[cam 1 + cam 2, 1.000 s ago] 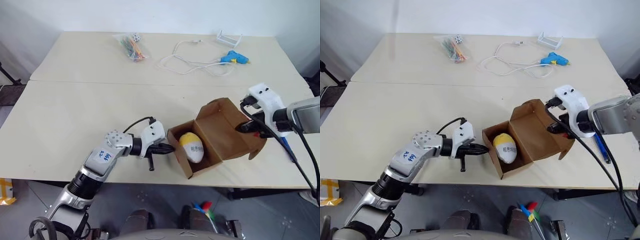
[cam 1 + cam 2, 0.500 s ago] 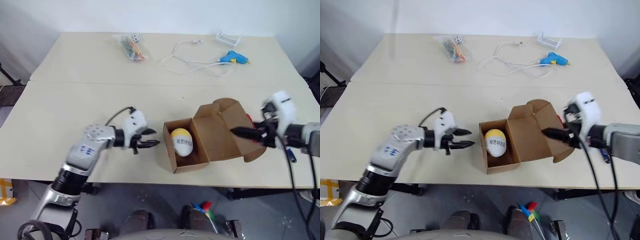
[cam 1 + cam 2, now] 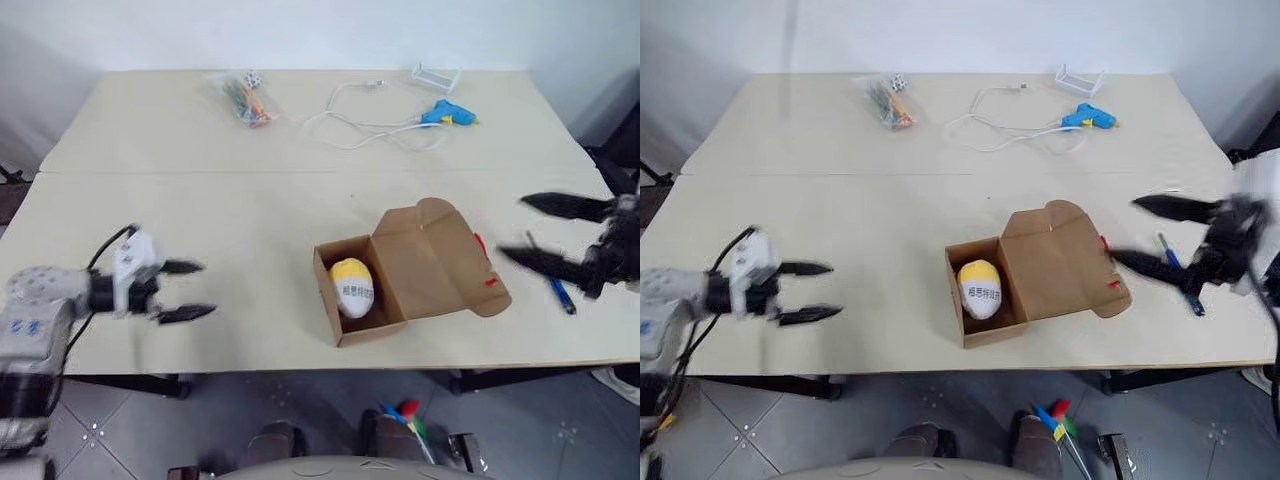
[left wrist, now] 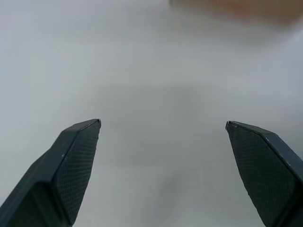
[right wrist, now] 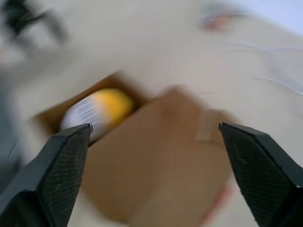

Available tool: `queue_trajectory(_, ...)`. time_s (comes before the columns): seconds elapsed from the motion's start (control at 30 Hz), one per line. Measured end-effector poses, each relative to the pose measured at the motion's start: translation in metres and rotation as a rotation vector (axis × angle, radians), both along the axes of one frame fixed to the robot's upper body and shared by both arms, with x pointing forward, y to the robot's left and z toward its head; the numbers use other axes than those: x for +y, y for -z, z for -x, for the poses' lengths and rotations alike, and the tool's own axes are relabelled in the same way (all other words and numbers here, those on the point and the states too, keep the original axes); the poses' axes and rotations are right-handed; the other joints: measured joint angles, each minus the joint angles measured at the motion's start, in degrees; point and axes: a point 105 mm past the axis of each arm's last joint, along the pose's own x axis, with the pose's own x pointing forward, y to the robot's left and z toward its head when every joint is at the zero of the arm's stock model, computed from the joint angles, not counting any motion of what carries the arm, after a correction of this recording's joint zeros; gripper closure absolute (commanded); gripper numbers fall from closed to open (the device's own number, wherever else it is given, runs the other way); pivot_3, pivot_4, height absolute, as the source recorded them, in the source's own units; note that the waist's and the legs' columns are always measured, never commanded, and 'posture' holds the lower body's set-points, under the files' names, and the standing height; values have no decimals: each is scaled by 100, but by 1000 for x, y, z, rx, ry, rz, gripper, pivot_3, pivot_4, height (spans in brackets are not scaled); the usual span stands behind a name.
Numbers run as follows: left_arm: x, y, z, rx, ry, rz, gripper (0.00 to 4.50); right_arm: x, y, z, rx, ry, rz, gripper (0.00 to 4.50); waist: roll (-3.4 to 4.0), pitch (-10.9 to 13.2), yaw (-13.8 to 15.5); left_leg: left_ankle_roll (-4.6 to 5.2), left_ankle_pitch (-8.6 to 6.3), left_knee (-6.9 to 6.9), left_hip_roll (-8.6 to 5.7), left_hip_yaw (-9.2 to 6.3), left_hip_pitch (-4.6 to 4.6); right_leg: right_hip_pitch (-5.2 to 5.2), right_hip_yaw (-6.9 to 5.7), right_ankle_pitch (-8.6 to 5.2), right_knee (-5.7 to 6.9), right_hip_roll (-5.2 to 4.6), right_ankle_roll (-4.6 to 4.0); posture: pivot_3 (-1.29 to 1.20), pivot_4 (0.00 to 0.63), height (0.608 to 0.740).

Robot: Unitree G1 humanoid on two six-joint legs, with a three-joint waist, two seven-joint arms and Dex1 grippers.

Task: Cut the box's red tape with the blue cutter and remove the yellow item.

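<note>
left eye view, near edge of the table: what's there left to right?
left gripper → yellow item sitting in the open box → red tape on the flap's edge → blue cutter → right gripper, fingers spread

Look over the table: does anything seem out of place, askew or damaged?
The cardboard box sits skewed to the table edge, lid thrown open, red tape split at its flap. The yellow-and-white egg-shaped item lies inside. The blue cutter lies loose beside the box. Nothing is spilled.
</note>
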Motion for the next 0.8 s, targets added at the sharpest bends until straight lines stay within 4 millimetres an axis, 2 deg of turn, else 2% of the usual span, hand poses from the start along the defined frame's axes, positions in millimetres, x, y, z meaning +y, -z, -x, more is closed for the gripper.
queue_trajectory(0.07,2,-12,0,-39,-38,-17,0,10,2,6,-10,-51,-7,68,-23,14,56,-1,0,11,1,-14,1,12,-2,-3,0,-3,-5,0,150,740)
queue_trajectory(0.17,-22,-40,-4,-66,20,-27,0,8,8,7,2,-40,-19,68,-28,16,223,8,3,24,-17,-24,0,20,29,-3,0,-15,-6,0,150,740)
queue_trajectory(0.2,-35,-49,-7,-70,64,-30,0,7,9,7,5,-36,-23,68,-28,16,254,10,3,26,-22,-23,0,19,44,-3,-1,-15,-5,0,150,740)
queue_trajectory(0.3,-99,-88,-20,-57,227,-10,0,3,11,7,5,-7,-32,68,-30,15,354,22,11,29,-43,-25,3,19,127,-2,11,0,-3,0,150,740)
queue_trajectory(0.43,-162,-113,-32,-38,342,-22,0,-4,16,7,22,36,-37,68,-33,13,293,20,10,15,-46,7,22,14,127,2,25,12,5,0,150,740)
queue_trajectory(0.53,-217,-115,-42,-42,468,-125,0,-7,16,5,6,69,-50,68,-42,18,283,12,9,15,-47,15,17,11,121,1,10,33,6,0,150,740)
queue_trajectory(0.6,-243,-110,-46,-21,507,-199,0,-9,16,3,0,92,-62,68,-43,19,257,7,10,10,-39,21,17,9,124,0,5,43,4,0,150,740)
queue_trajectory(0.8,-295,-85,-48,39,558,-276,0,-9,24,9,-3,142,-92,68,-41,20,254,6,11,15,-33,24,12,2,133,-2,4,45,2,0,150,740)
